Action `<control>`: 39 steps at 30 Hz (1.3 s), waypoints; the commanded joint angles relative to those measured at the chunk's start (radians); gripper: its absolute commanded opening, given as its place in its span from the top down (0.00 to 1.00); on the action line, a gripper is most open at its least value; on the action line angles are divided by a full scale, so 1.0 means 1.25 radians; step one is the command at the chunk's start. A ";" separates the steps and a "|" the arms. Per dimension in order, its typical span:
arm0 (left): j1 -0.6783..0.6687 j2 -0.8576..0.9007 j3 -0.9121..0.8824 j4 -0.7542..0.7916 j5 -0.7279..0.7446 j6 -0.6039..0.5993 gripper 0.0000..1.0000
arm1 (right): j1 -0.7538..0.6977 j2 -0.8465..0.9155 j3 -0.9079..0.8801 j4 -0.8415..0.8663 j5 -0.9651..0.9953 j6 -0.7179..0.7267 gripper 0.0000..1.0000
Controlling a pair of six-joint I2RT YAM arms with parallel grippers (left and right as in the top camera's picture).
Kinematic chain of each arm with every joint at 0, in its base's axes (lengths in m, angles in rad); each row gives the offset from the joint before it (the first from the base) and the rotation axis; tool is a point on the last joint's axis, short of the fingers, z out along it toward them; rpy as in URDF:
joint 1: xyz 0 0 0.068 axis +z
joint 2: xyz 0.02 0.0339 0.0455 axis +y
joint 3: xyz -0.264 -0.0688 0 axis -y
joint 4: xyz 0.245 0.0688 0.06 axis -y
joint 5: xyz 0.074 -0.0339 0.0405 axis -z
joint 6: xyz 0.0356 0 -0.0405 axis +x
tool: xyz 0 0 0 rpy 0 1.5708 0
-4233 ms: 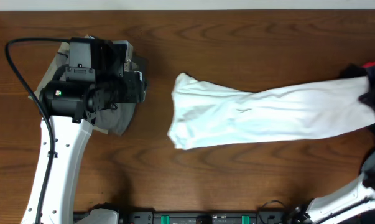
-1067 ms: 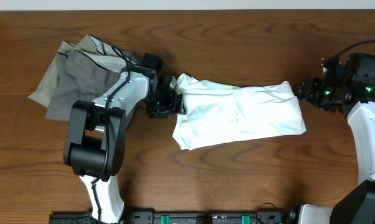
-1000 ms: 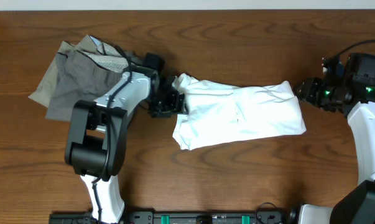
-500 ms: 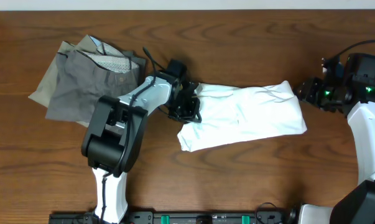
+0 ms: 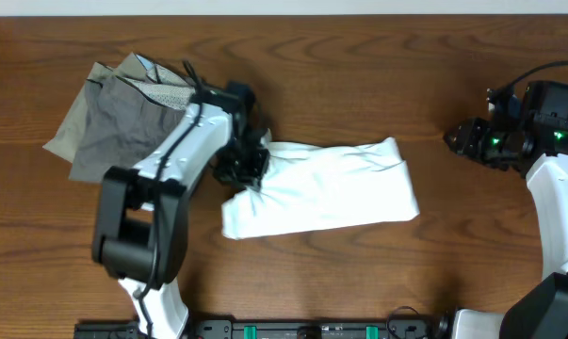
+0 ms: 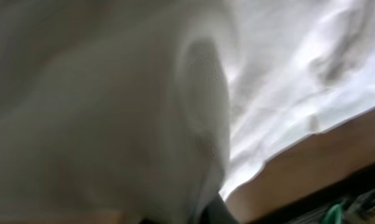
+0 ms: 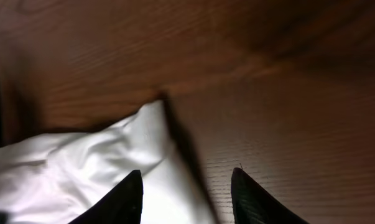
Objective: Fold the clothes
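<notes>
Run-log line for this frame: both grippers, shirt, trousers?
left gripper: shut on white T-shirt, left end | right gripper: open, clear of shirt | grey trousers: heaped far left

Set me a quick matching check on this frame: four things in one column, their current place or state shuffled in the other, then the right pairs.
Things
1. left gripper
2. right gripper
3. white T-shirt
4. grey-khaki trousers

Place or state
A. heaped at the left end of the table
B. open, over bare wood, holding nothing
C. shut on cloth at the end of a garment
D. lies lengthwise mid-table, one end bunched

Pairs: 1-C, 2-B, 3-D, 4-A
</notes>
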 commanded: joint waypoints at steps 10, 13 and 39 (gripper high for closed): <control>-0.042 -0.042 0.361 -0.281 -0.240 0.024 0.94 | -0.005 -0.008 0.006 -0.001 -0.006 -0.005 0.57; -0.094 -0.040 0.372 -0.273 -0.240 -0.013 0.94 | -0.005 -0.008 0.006 -0.001 -0.014 -0.005 0.58; -0.437 0.193 0.519 -0.252 -0.274 -0.227 0.16 | 0.025 -0.008 0.006 -0.010 -0.027 -0.007 0.57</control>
